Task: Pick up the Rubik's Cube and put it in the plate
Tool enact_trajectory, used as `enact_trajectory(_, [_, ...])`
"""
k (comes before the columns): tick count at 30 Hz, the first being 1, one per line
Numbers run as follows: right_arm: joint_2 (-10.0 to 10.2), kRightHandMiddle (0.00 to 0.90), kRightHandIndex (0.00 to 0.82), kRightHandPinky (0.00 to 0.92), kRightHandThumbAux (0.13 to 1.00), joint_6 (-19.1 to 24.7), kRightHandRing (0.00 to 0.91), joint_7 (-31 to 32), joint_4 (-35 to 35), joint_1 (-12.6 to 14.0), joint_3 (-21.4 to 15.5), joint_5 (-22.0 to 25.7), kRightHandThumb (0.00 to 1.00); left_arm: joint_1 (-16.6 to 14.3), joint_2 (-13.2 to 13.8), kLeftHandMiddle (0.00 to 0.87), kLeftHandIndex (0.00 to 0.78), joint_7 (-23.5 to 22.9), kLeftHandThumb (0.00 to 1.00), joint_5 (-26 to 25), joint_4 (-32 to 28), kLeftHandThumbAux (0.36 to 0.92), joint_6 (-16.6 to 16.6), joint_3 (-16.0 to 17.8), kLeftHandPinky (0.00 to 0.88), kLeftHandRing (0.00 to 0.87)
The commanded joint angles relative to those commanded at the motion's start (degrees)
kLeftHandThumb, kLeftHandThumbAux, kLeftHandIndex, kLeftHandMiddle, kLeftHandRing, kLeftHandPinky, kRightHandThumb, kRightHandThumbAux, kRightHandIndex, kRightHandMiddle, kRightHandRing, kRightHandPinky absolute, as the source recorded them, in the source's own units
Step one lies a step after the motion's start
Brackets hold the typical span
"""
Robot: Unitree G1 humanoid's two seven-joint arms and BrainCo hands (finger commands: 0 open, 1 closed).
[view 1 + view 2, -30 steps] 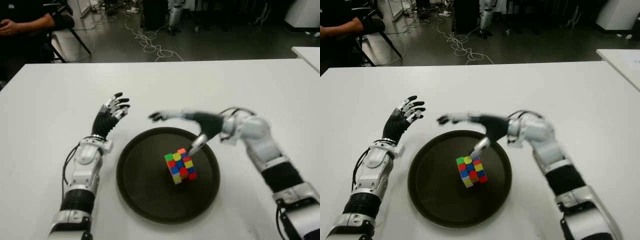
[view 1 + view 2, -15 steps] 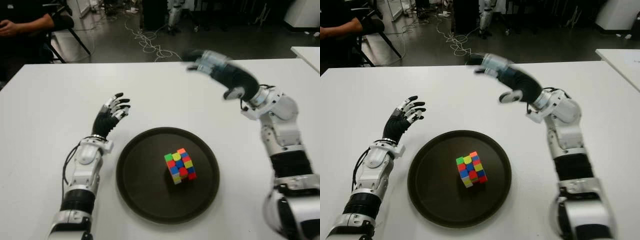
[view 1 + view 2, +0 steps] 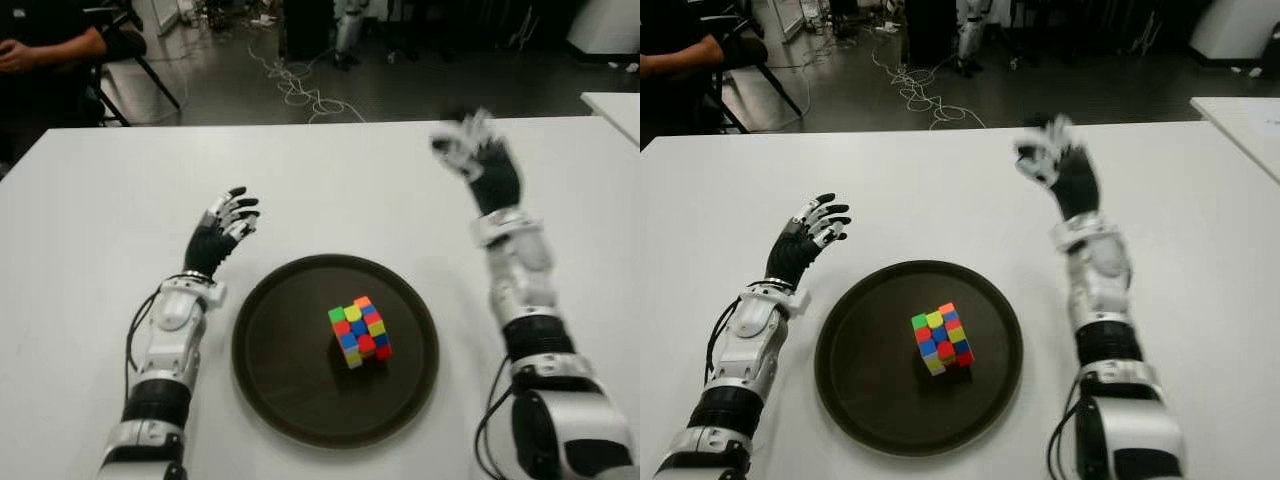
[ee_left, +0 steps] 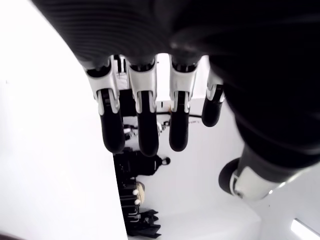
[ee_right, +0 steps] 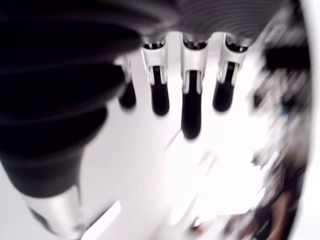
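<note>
**Inspector:** Where the white bench (image 3: 90, 250) carries the work, noted matte, unmarked, running to a far edge with dark grey floor (image 3: 400, 90) beyond. Second white surface (image 3: 615, 105) seen at the far right, set apart by a gap.

**Clerk:** Room behind?

**Inspector:** Loose white cables (image 3: 300, 85) coiled on the floor; dark chair legs (image 3: 150, 70) at far left, with a person's bare forearm (image 3: 45, 50) beside them. Dark stands and equipment farther back, too dim to identify.

**Clerk:** Task items?

**Inspector:** Rubik's Cube (image 3: 360, 331) found inside the plate (image 3: 270, 350), slightly right of centre, standing on the dark round base, clear of the rim, one corner turned toward the camera. Untouched by either hand.

**Clerk:** Hands?

**Inspector:** Left hand (image 3: 222, 229) to the left of the plate, near its far rim; fingers (image 4: 144, 126) extended and loosely parted, holding nothing. Contact with the bench not determinable. Right hand (image 3: 478, 158) raised beyond the plate on the right side, well apart from the cube, palm away, fingers (image 5: 192, 107) partly curled and parted, empty. Blurred in the eye views.
</note>
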Motion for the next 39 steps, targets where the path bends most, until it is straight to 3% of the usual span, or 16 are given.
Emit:
enact_trajectory(4, [0.73,0.375,0.291,0.442,0.848,2.75,0.409,-3.55,-2.13,-1.14,0.35,-2.03,0.002,-0.16,0.11,0.245,0.160,-0.09,0.317,-0.02,0.11,0.663,0.09,0.05,0.285,0.243])
enact_trajectory(8, [1.30,0.393,0.296,0.458,0.856,2.28,0.427,-5.84,-9.13,0.68,0.08,-2.99,0.000,-0.60,0.10,0.248,0.162,0.04,0.330,0.16,0.93,0.669,-0.26,0.04,0.290,0.246])
enact_trajectory(12, [2.17,0.385,0.283,0.446,0.862,2.94,0.427,-7.26,-14.90,3.68,-0.40,-2.96,0.000,-0.80,0.14,0.245,0.161,0.12,0.333,0.29,1.29,0.669,-0.64,-0.01,0.297,0.246])
enact_trajectory(15, [3.30,0.373,0.279,0.425,0.870,3.76,0.412,-8.62,-20.09,7.74,-0.47,-3.03,0.000,-0.80,0.09,0.248,0.164,0.33,0.333,0.36,1.21,0.673,-0.92,-0.02,0.304,0.249])
enact_trajectory(20, [2.67,0.359,0.286,0.404,0.878,1.64,0.387,-9.80,-15.35,10.21,-1.38,-4.29,0.000,-0.56,-0.06,0.253,0.167,0.79,0.334,0.48,0.64,0.685,-0.95,-0.12,0.311,0.252])
enact_trajectory(21, [2.38,0.355,0.328,0.397,0.831,0.89,0.380,-10.15,-13.14,10.15,-1.53,-4.76,0.238,-0.47,-0.06,0.254,0.165,0.87,0.333,0.51,0.43,0.686,-0.86,-0.17,0.309,0.252])
enact_trajectory(23, [1.67,0.347,0.365,0.383,0.789,-0.30,0.369,-10.70,-9.28,9.79,-1.59,-5.75,0.447,-0.27,0.00,0.252,0.161,0.99,0.331,0.61,-0.11,0.687,-0.56,-0.29,0.306,0.250])
enact_trajectory(25, [0.63,0.333,0.386,0.364,0.763,-2.72,0.354,-11.10,-5.01,9.25,-1.31,-7.17,0.574,-0.15,0.07,0.247,0.156,1.10,0.328,0.70,-0.49,0.687,-0.29,-0.38,0.301,0.245])
enact_trajectory(33, [-2.84,0.284,0.394,0.337,0.745,-10.40,0.319,-13.16,2.38,5.29,0.86,-12.84,0.654,0.00,0.15,0.246,0.152,1.17,0.324,0.66,-0.78,0.687,-0.02,-0.53,0.294,0.246])
enact_trajectory(39, [-3.18,0.271,0.394,0.334,0.743,-14.94,0.314,-13.32,3.83,5.69,1.65,-14.26,0.659,0.33,0.24,0.242,0.147,1.22,0.325,0.63,-1.40,0.686,0.40,-0.60,0.294,0.246])
